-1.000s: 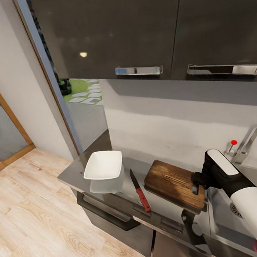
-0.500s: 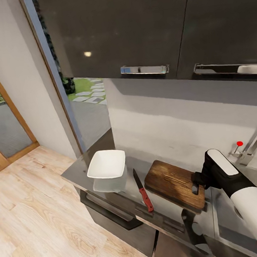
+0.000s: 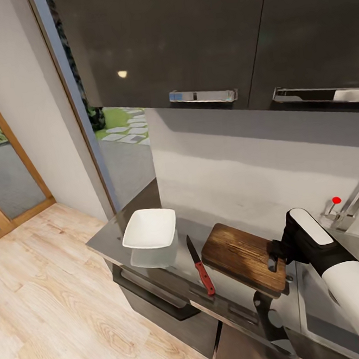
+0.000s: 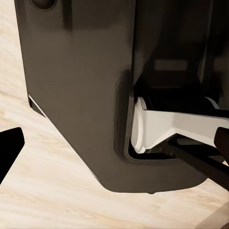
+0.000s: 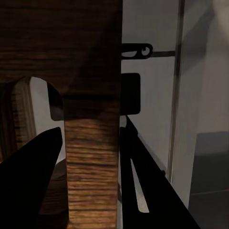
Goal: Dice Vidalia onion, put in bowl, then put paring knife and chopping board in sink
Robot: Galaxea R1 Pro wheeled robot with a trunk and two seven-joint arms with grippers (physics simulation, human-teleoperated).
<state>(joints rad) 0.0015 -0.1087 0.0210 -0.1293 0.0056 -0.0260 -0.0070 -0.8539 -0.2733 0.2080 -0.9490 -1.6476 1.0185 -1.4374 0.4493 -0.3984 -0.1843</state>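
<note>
Glossy black upper cabinets (image 3: 189,37) with chrome bar handles (image 3: 202,96) hang over a pale grey backsplash (image 3: 243,163); a wooden floor (image 3: 48,300) and a glazed door with a wood frame lie to the left.

Table (image 3: 106,241): a grey reflective slab with a thin edge, above dark lower cabinets.

Bowl (image 3: 149,229): white, square, near the left end of the table, upright, mirrored in the surface.

Knife (image 3: 200,266): lies flat just right of the bowl, apart from it, dark blade pointing toward the wall, red handle toward the table edge.

Board (image 3: 240,256): dark brown wood, just right of the knife, not touching it. Its right end is tilted up off the table.

Right claw (image 3: 274,258): at the right edge of the board. In the right wrist view its two dark fingers (image 5: 28,181) stand either side of the board edge (image 5: 90,167), clamped on it, beside the oval handle slot.

Sink (image 3: 321,303): to the right of the board, basin partly hidden by the white right arm; chrome tap (image 3: 358,199) and small red knob (image 3: 336,200) at the wall. The onion cannot be made out.

Left claw (image 4: 114,157): in the left wrist view, dark fingertips at the frame edges, well apart, holding nothing, over wooden floor and the robot's own dark body.
</note>
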